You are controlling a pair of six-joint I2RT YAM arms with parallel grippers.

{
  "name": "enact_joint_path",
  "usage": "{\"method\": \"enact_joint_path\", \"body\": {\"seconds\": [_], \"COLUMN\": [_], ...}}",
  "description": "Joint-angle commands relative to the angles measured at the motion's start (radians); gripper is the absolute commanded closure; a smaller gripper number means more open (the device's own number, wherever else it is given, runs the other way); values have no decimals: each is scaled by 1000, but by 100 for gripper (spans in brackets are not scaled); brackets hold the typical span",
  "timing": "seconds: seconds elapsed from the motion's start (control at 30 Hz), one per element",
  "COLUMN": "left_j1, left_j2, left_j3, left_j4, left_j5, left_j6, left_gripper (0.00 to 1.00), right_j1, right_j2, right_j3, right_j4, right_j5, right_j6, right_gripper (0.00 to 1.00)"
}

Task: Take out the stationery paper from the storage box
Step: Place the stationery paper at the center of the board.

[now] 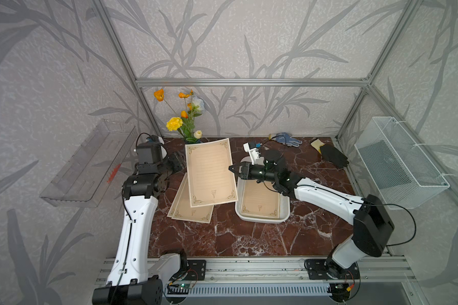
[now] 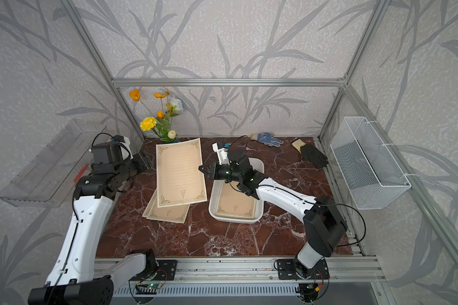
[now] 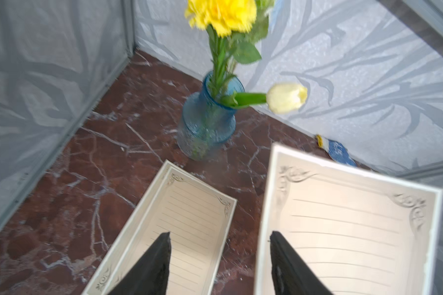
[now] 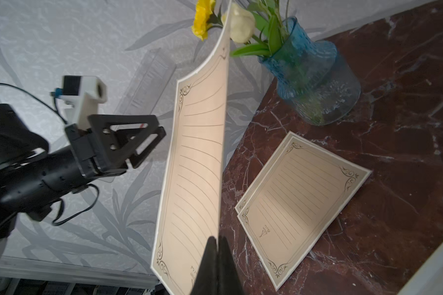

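Note:
My right gripper (image 1: 230, 169) (image 2: 200, 169) (image 4: 217, 238) is shut on the edge of one tan sheet of stationery paper (image 1: 209, 174) (image 2: 179, 175) (image 4: 197, 166), holding it in the air between the two arms. My left gripper (image 1: 181, 163) (image 3: 220, 233) stands open at the sheet's opposite edge; that edge (image 3: 343, 229) lies by one finger, unclamped. Two more sheets (image 1: 193, 211) (image 3: 189, 217) (image 4: 302, 199) lie overlapped on the table below. The white storage box (image 1: 262, 220) (image 2: 233, 220) sits under my right arm with paper (image 1: 261, 200) inside.
A blue vase of flowers (image 1: 189, 137) (image 3: 207, 122) (image 4: 312, 76) stands just behind the held sheet. A blue-white glove (image 1: 287, 138) and a black glove (image 1: 333, 155) lie at the back right. A wire basket (image 1: 399, 163) hangs on the right wall, a clear shelf (image 1: 90, 163) on the left.

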Motion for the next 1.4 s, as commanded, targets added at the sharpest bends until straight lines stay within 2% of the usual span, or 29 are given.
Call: {"method": "enact_joint_path", "body": {"seconds": [0.0, 0.13, 0.27, 0.53, 0.83, 1.13, 1.23, 1.37], "left_j1": [5, 5, 5, 25, 48, 171, 235, 263], "left_j2": [-39, -35, -31, 74, 97, 193, 283, 408], "left_j3": [69, 85, 19, -200, -242, -282, -261, -204], "left_j4": [-26, -7, 30, 119, 150, 211, 191, 150], "left_j5": [-189, -165, -61, 135, 59, 47, 48, 45], "left_j6": [34, 37, 13, -95, -58, -112, -131, -99], "left_gripper": [39, 39, 39, 39, 40, 41, 47, 69], "right_j1": [38, 73, 105, 123, 124, 135, 139, 145], "right_j2": [86, 244, 379, 455, 455, 483, 478, 473], "right_j3": [28, 99, 181, 216, 197, 261, 281, 297], "right_j4": [134, 205, 209, 44, -60, -152, -181, -204], "right_j5": [94, 105, 115, 194, 261, 283, 292, 302], "right_j6": [108, 200, 258, 255, 268, 298, 286, 265], "right_gripper": [100, 100, 100, 100, 100, 100, 100, 100]}}
